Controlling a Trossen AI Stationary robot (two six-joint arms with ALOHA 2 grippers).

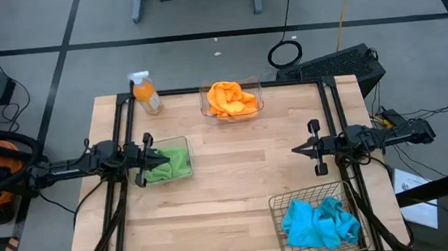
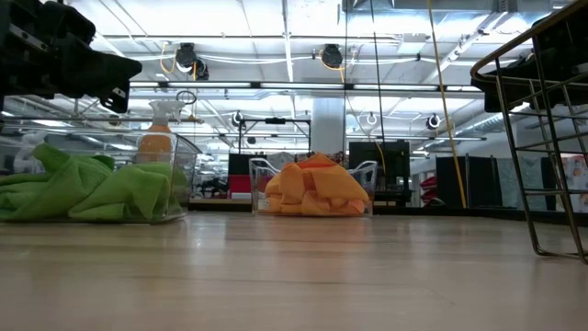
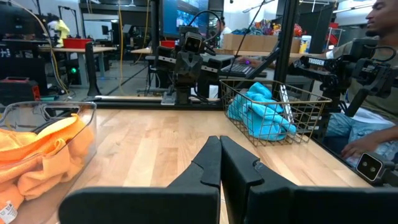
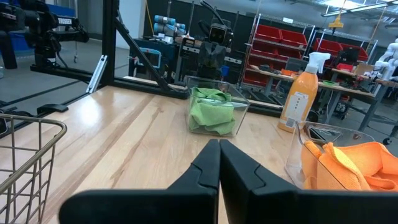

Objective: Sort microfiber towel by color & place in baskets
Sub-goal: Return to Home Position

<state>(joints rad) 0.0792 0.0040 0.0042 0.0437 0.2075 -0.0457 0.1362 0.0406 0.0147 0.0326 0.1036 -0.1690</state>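
Orange towels (image 1: 231,99) fill a clear tub (image 1: 206,109) at the table's far middle. Green towels (image 1: 168,164) lie in a second clear tub (image 1: 183,141) at the left. Blue towels (image 1: 319,223) lie in a wire-mesh basket (image 1: 276,206) at the near right. My left gripper (image 1: 164,157) hovers shut and level just above the green tub, holding nothing. My right gripper (image 1: 296,148) is shut and level over bare wood at the right, also holding nothing.
An orange spray bottle (image 1: 145,93) stands at the far left corner. Black frame rails (image 1: 122,118) run along both sides of the table. The table's middle (image 1: 236,173) is bare wood. A person (image 3: 373,74) sits beyond the table's right side.
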